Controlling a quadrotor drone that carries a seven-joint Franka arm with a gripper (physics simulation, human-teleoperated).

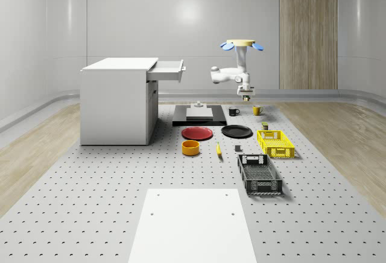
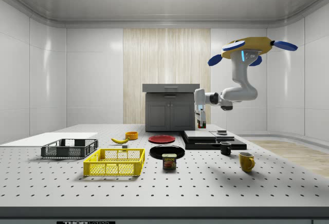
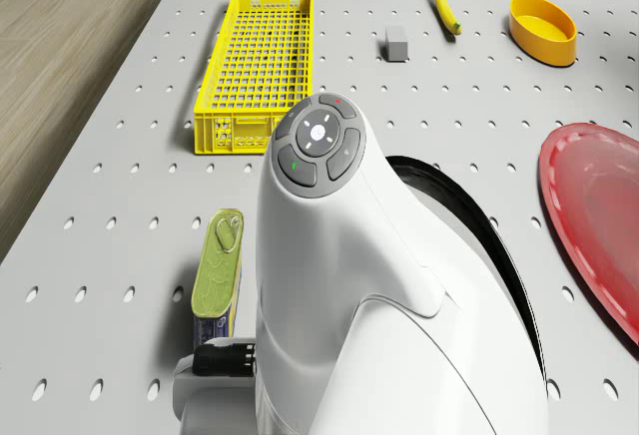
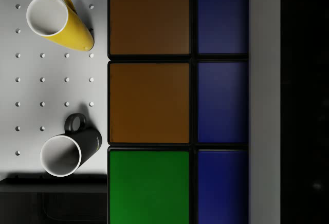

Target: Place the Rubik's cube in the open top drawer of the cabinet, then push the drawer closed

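Your claw (image 2: 201, 125) is clamped on the cube (image 4: 177, 100): the wrist view looks straight onto its brown, blue and green tiles, and in the side view a bit of colour sits between the fingers. Claw and cube hang in the air, clear of the surface (image 1: 120, 172), over the far part of it near the yellow mug (image 4: 59, 18) and the black mug (image 4: 67, 149), just beside the black pad (image 1: 199, 118).

Out from there, the arm (image 2: 236, 90) bends up to the drone (image 2: 249, 47), which hovers well above the surface toward its far right edge as the whole-scene view shows it. Under the arm in the drone view lie a tin (image 3: 215, 265), the black plate (image 3: 499, 255) and the red plate (image 3: 599, 216); further off sit the yellow crate (image 3: 255, 61), a banana (image 3: 446, 6) and an orange bowl (image 3: 544, 28).

The cabinet (image 1: 117, 103) stands at the surface's far left part in the whole-scene view, its top drawer (image 1: 169, 70) pulled out and open. The claw is well apart from it.

So I judge the pick-up as done and the cube lifted. What is left for you: carry it across to over the drawer, lower and let go inside, then push the drawer front until it is shut. The drawer holds nothing that I can see from here.
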